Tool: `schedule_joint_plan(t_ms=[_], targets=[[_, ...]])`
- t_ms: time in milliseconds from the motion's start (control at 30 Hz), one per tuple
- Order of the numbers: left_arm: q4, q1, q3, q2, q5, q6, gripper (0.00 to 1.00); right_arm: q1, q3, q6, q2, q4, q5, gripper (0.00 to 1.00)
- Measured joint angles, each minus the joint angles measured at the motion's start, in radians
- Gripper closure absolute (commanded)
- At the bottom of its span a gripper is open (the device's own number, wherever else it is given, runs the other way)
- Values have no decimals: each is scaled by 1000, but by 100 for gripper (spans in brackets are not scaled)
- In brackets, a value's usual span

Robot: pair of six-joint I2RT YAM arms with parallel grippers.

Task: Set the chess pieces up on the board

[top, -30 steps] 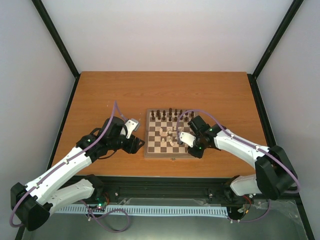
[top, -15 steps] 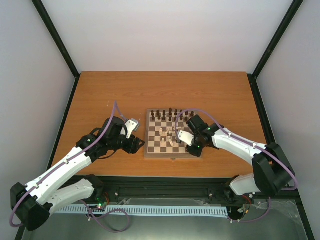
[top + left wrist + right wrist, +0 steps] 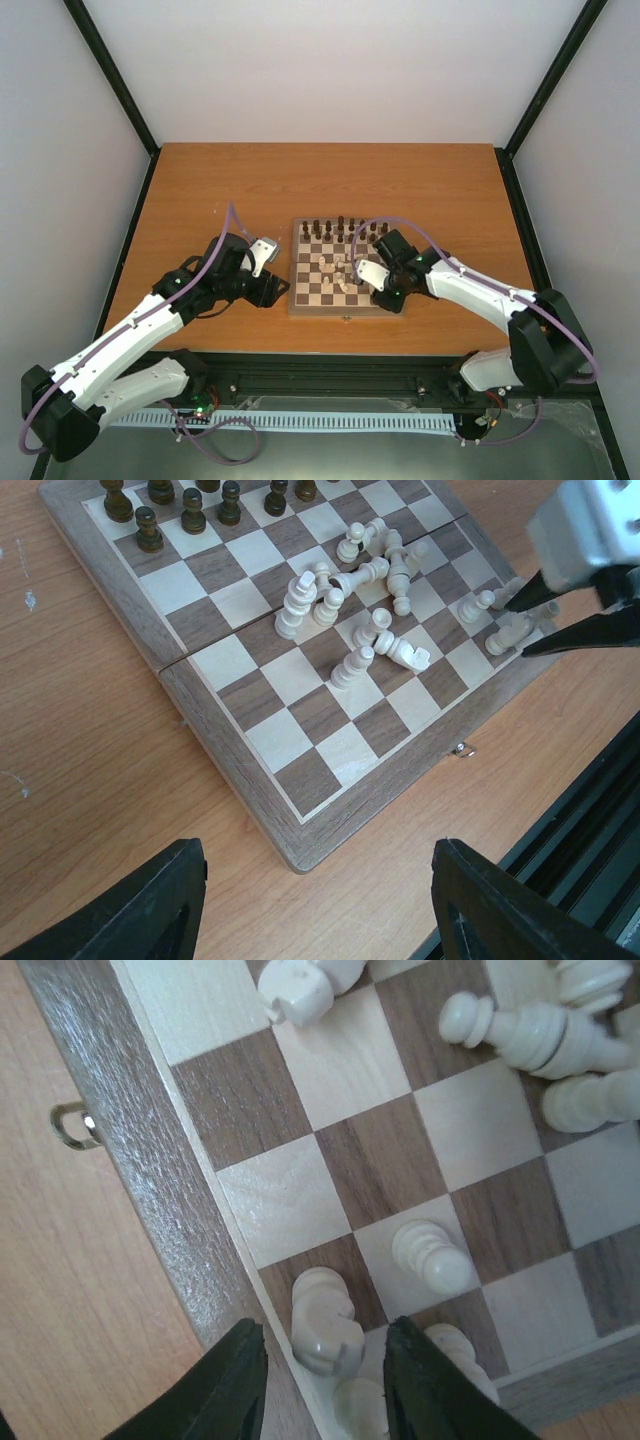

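Observation:
The board [image 3: 336, 313] lies between my arms. Dark brown pieces [image 3: 340, 228] stand along its far rows. Cream pieces [image 3: 335, 268] lie tumbled in a heap at mid-board, also in the left wrist view [image 3: 360, 610]. My right gripper [image 3: 325, 1322] is low over the board's near right corner [image 3: 150, 1160], open, its fingers either side of a cream knight [image 3: 322, 1305] with small gaps. More cream pieces [image 3: 432, 1255] stand beside it. My left gripper [image 3: 318, 850] is partly open and empty, above the board's near left corner [image 3: 230, 780].
The orange-brown table [image 3: 220, 190] runs on all sides of the board. A small metal clasp [image 3: 68, 1125] sticks out of the board's near edge. The right gripper [image 3: 518, 630] shows in the left wrist view. Black frame posts stand at the table's far corners.
My right gripper has shifted slightly left over the board's near right corner and then held. The left arm has not moved.

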Motion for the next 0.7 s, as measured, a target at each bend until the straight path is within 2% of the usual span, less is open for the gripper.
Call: schedule_joint_plan(t_ms=[167,333,567,700], targets=[[-1,0,2,15,-17,-5,38,-19,0,5,-117,-2,-16,61],[-13,-8,26,97,-47,-52,40,-58,-4,21,-219,18,0,61],[-7,-117,115,246,-119,-122,41,-76,-30,47,-262,61,84,59],[19,-185,187,385,-144,-130,42,-105,-47,68,-298,108,176,56]])
